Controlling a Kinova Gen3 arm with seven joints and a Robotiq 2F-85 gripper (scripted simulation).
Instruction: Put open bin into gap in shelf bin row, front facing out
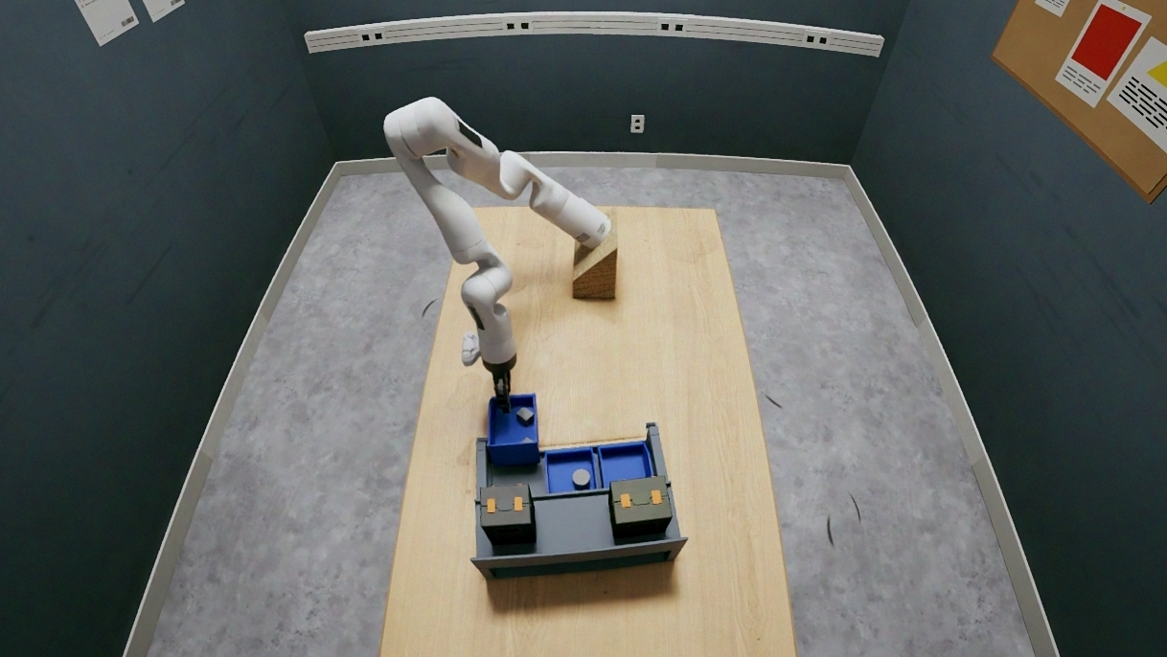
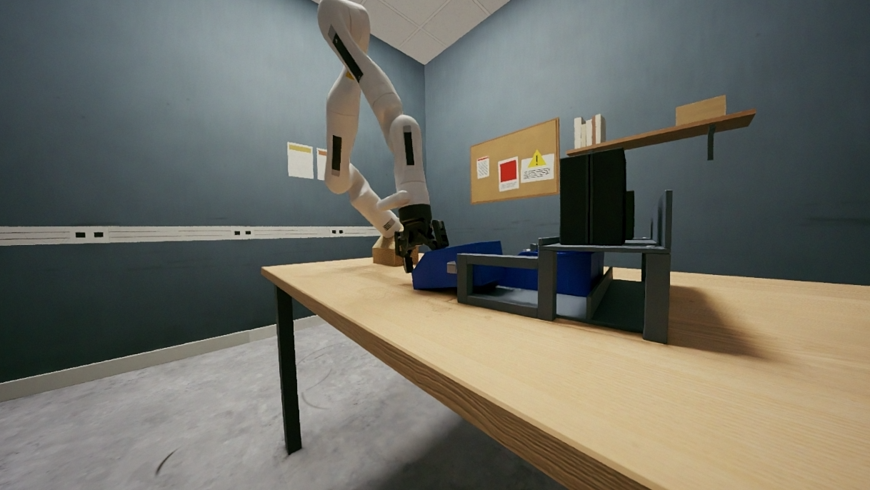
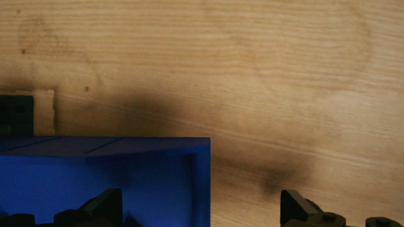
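Note:
The open blue bin (image 1: 514, 453) (image 2: 441, 271) (image 3: 159, 179) sits at the left end of the grey shelf (image 1: 571, 522) (image 2: 546, 286), its shelf-side end raised over the shelf's front. Grey parts (image 1: 524, 415) lie in it. My gripper (image 1: 503, 405) (image 2: 424, 258) (image 3: 201, 207) is open at the bin's robot-side end. In the wrist view one finger is over the bin's inside and the other beyond its end wall, with that wall between them; no contact shows. The gap (image 1: 515, 480) is left of two blue bins (image 1: 559, 461) (image 1: 625, 462). A round grey part (image 1: 581, 479) lies in the nearer one.
Two dark boxes with orange latches (image 1: 506, 515) (image 1: 641, 508) stand on the upper board, one behind the gap. Grey side rails (image 1: 481, 463) (image 1: 653, 452) (image 2: 498, 260) flank the lower shelf. The wooden table (image 1: 636, 342) (image 2: 548, 389) extends around the shelf.

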